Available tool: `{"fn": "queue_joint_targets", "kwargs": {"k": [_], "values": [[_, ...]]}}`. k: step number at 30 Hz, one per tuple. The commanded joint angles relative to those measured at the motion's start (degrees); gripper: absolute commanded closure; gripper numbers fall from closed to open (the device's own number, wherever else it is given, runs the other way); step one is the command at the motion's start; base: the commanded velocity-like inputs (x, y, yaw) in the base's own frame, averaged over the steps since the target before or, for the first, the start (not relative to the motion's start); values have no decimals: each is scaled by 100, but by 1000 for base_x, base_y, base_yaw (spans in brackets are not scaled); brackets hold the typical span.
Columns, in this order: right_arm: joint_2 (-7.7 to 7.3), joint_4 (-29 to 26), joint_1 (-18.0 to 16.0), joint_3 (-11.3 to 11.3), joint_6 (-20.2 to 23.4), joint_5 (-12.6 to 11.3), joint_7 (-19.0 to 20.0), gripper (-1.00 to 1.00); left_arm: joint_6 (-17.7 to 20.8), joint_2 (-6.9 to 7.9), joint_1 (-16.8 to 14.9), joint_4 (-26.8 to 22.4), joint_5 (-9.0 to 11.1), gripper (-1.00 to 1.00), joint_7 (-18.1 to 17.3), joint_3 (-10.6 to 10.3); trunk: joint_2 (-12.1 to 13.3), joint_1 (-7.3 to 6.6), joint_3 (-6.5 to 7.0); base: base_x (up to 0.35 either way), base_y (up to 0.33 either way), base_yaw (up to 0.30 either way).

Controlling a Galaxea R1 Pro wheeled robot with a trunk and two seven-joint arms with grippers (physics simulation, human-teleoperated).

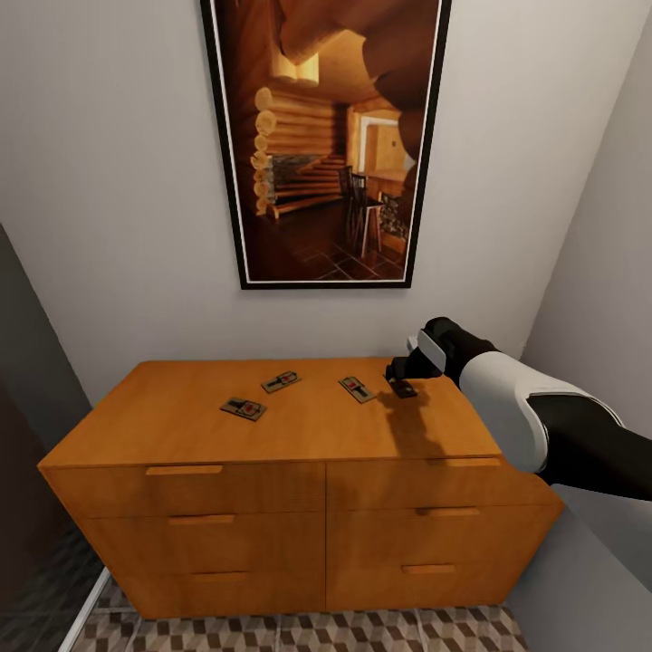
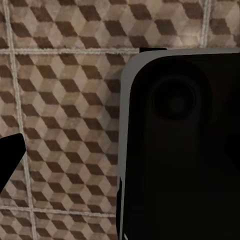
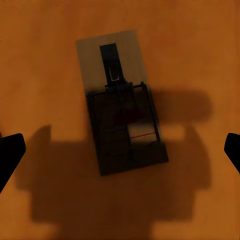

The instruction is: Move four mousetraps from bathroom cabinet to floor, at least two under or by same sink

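The orange-brown cabinet (image 1: 172, 412) stands against the wall, with mousetraps lying flat on its top. Three of them lie apart from the arm: one at the left (image 1: 244, 408), one behind it (image 1: 282, 382), one toward the right (image 1: 358, 388). Another mousetrap (image 1: 401, 388) (image 3: 125, 122) lies right under my right gripper (image 1: 400, 373) (image 3: 121, 152). That gripper hovers open just above it, one fingertip (image 3: 10, 155) on each side, not touching. My left gripper's one visible fingertip (image 2: 10, 156) hangs over the cube-patterned bathroom floor (image 2: 65, 100) (image 1: 362, 629), holding nothing. The sink is out of view.
A large framed picture (image 1: 326, 136) hangs on the wall above the cabinet. A grey wall closes in on the right (image 1: 607, 226) and a dark surface on the left (image 1: 18, 407). A dark rounded part of the robot (image 2: 180, 150) blocks half the left wrist view.
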Motion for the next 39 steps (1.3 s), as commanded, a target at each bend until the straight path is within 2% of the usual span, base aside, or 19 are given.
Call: {"fn": "queue_joint_targets", "kwargs": {"k": [1, 39], "values": [[0, -8, -3, -6, 27, 23, 10, -100, -8, -1, 3, -9, -16, -100, 4, 32, -2, 0, -5, 0, 0, 0], [-59, -8, -1, -12, 26, 44, -13, -100, -6, -1, 3, -6, -16, -100, 4, 32, -2, 0, -63, 0, 0, 0]]}}
